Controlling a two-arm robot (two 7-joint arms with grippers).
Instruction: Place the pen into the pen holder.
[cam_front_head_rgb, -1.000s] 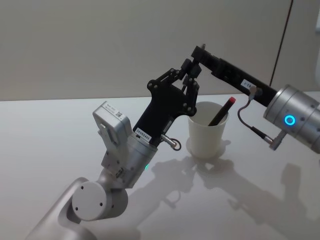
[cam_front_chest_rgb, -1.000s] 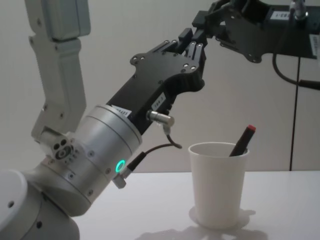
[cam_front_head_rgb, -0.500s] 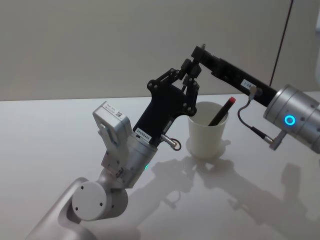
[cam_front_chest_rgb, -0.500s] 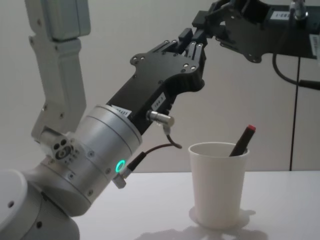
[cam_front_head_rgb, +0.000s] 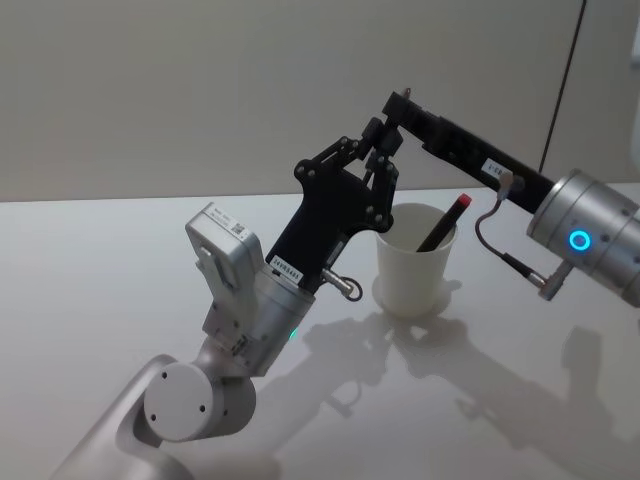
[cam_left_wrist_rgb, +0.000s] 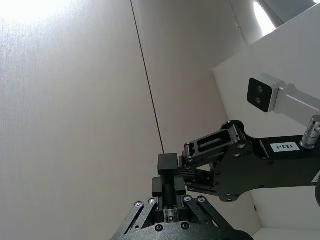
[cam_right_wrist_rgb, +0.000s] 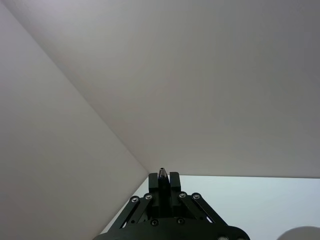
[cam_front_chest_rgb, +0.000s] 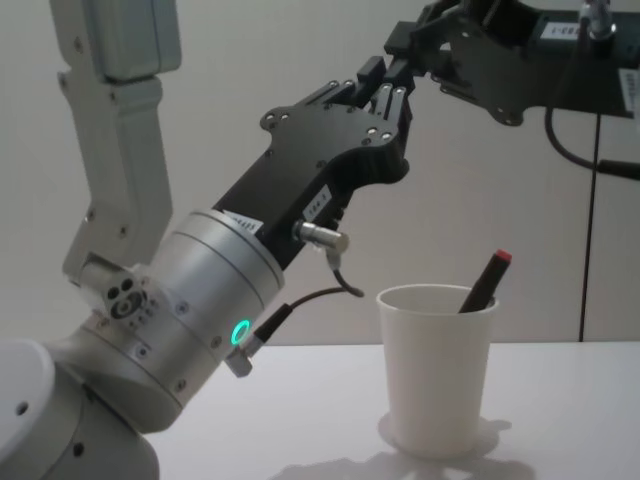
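The white paper pen holder stands upright on the table. A black pen with a red cap leans inside it, its top past the rim. Both grippers meet high above and left of the cup. My left gripper points up, its fingers shut around a slim black pen. My right gripper reaches in from the right and is shut on that pen, whose pointed tip pokes out between its fingers.
The white table runs left and right of the cup and toward me. A plain wall stands behind it. The left arm's big silver wrist rises close in front of me, and the right arm's silver joint hangs right of the cup.
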